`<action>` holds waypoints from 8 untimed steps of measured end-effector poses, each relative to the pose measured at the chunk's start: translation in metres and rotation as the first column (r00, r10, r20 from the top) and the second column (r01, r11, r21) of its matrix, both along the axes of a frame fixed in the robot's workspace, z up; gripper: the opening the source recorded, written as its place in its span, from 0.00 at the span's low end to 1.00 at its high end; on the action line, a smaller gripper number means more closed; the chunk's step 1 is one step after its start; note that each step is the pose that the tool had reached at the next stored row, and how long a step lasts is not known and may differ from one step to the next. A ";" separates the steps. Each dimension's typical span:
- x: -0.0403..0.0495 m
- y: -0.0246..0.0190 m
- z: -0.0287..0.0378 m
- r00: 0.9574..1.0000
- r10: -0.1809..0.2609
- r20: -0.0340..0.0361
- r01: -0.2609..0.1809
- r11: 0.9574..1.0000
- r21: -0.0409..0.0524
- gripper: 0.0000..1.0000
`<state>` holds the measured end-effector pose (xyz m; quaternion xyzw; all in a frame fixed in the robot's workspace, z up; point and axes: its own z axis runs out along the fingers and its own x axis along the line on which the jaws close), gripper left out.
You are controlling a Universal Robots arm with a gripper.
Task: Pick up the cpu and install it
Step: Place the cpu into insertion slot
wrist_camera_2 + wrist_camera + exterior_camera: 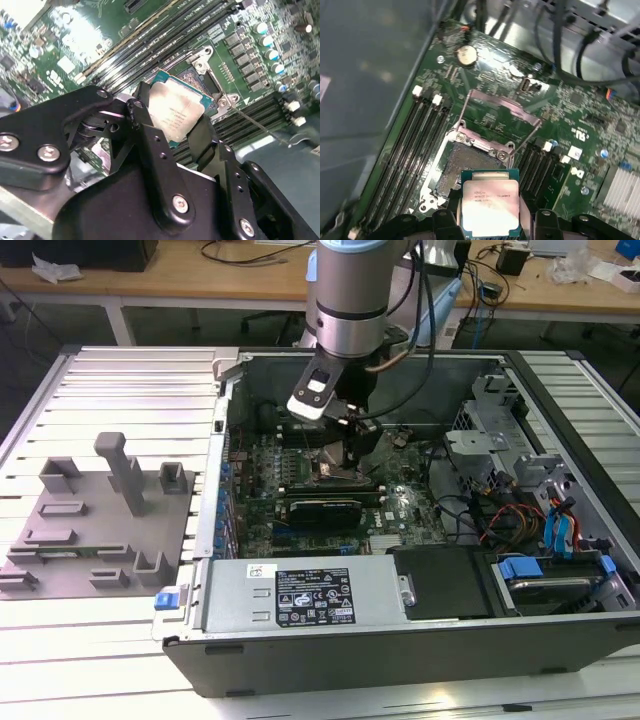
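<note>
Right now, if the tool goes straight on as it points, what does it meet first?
Probably the open socket: the chip that the tool holds would touch it first. How far off is unclear.

The gripper [490, 216] holds the cpu [491, 200] by two opposite edges. The open socket [465, 167] lies just beside it.

Robot arm [345, 290]: one, as far as I can see
Gripper [170, 114]: one
Black fingers [150, 135]: two
Processor chip [490, 207]: one
Socket [465, 165]: one
Coin battery [466, 56]: one
Memory slots [405, 150]: two banks, one on each side of the socket; single slots too hard to count
Finned cooler [622, 187]: one
Computer case [400, 655]: one
Power supply box [300, 595]: one
Grey holder tray [100, 525]: one
</note>
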<state>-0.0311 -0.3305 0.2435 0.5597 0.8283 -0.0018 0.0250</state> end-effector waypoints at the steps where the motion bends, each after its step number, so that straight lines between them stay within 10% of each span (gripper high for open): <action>1: 0.0000 0.0000 -0.0002 0.999 -0.034 0.000 0.034 0.999 0.000 0.55; 8: 0.0000 0.0000 -0.0010 0.986 -0.167 0.000 0.167 0.986 0.000 0.55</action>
